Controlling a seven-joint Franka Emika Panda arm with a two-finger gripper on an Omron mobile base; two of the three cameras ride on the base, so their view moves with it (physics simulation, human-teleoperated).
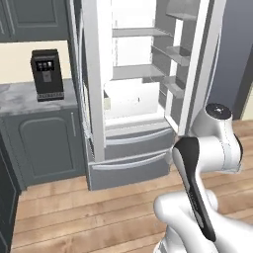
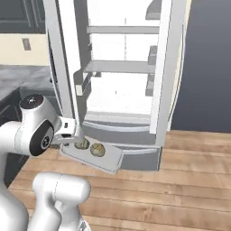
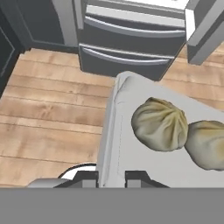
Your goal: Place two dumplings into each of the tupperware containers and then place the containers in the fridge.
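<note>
Two dumplings [image 3: 159, 124] sitting in tupperware container [image 2: 110, 160], gripper [image 3: 111, 177] clamping its rim before open fridge [image 1: 138, 74]; coffee machine [image 1: 47, 74] standing on counter [image 1: 20, 99]; no legible writing.

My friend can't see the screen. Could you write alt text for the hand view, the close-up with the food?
Two tan, pleated dumplings sit side by side in a pale tupperware container, whose near rim is pinched by the gripper. The container hangs above a wooden floor, and ahead stands the fridge with its grey lower drawers.
</note>
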